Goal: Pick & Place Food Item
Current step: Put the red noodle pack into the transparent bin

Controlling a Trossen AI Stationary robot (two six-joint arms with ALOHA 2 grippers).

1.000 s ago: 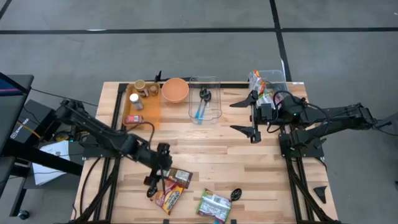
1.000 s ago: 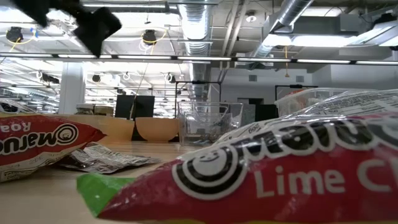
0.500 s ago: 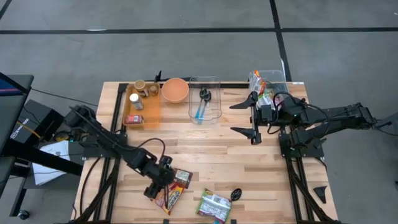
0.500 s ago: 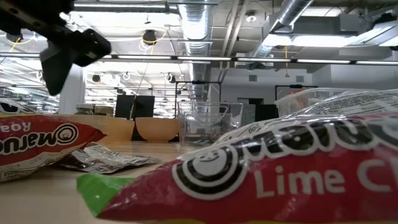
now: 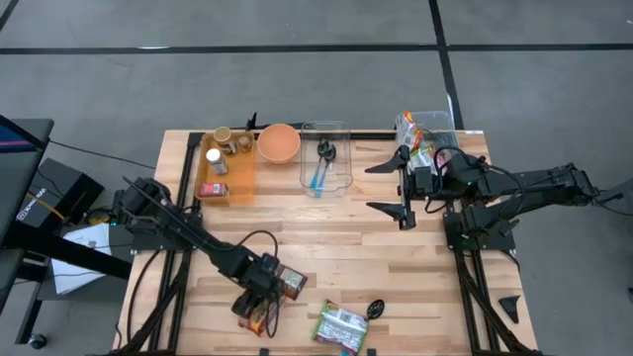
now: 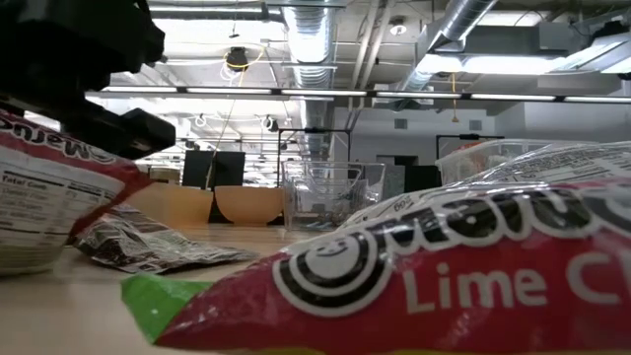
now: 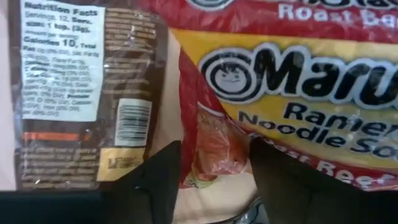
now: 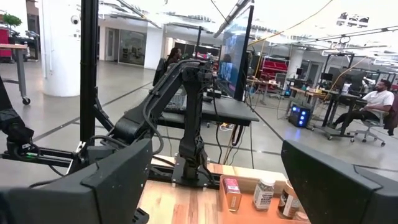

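A: Where is the ramen packet?

B: The red and yellow ramen packet (image 7: 292,81) lies at the table's near edge, left of centre, and the left gripper (image 5: 255,297) is down on top of it. In the left wrist view the two dark fingers (image 7: 155,177) straddle the packet's edge, one on each side of a red fold.

A: So is it clamped?

B: I cannot tell. The fingers flank the wrapper, yet the pictures do not show them pressing it. In the low view one end of the packet (image 6: 49,187) stands tilted up off the wood, with the dark gripper body right above it.

A: What lies beside it?

B: A brown snack wrapper (image 7: 87,93) just beside it, its nutrition label facing up. Further right along the near edge is a green-edged noodle packet (image 5: 341,326), with a small black object (image 5: 375,310) near its corner.

A: And the other arm?

B: The right gripper (image 5: 404,185) waits well apart, over the table's right side, its fingers spread wide and holding nothing.

A: And the far side?

B: An orange tray (image 5: 240,180) with small jars, an orange bowl (image 5: 278,143), a clear bin (image 5: 342,170) holding utensils, and a clear container (image 5: 435,125) of packets at the far right corner of the wooden table (image 5: 326,232).
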